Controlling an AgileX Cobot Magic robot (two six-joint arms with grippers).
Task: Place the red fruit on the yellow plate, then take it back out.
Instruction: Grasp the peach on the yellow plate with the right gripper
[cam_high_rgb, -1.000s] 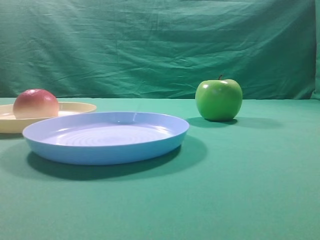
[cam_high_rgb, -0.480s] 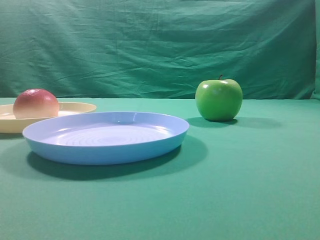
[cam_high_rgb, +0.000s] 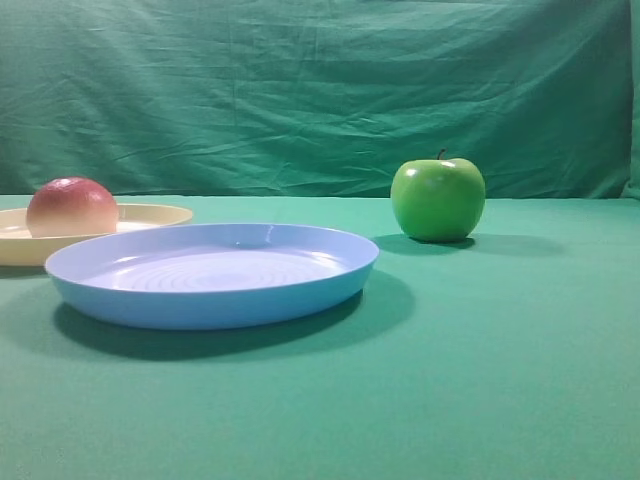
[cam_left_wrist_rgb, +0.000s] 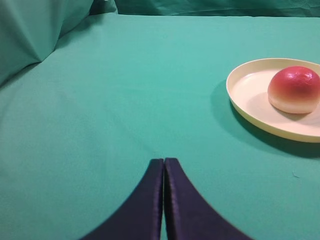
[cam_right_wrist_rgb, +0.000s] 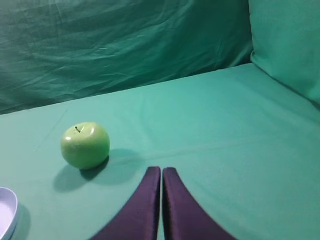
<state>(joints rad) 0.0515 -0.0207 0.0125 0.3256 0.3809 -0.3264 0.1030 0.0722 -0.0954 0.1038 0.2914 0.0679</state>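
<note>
The red fruit (cam_high_rgb: 71, 207) rests on the yellow plate (cam_high_rgb: 160, 214) at the far left of the exterior view. From the left wrist camera the red fruit (cam_left_wrist_rgb: 294, 90) lies on the right part of the yellow plate (cam_left_wrist_rgb: 245, 90), off to the upper right of my left gripper (cam_left_wrist_rgb: 164, 161). That gripper is shut and empty, well apart from the plate. My right gripper (cam_right_wrist_rgb: 161, 170) is also shut with nothing in it, over bare cloth. Neither gripper shows in the exterior view.
A light blue plate (cam_high_rgb: 212, 273) stands in front of the yellow one; its rim (cam_right_wrist_rgb: 7, 215) peeks in at the right wrist view's lower left. A shiny green apple (cam_high_rgb: 437, 198) (cam_right_wrist_rgb: 85, 145) sits to the right. Green cloth covers table and backdrop.
</note>
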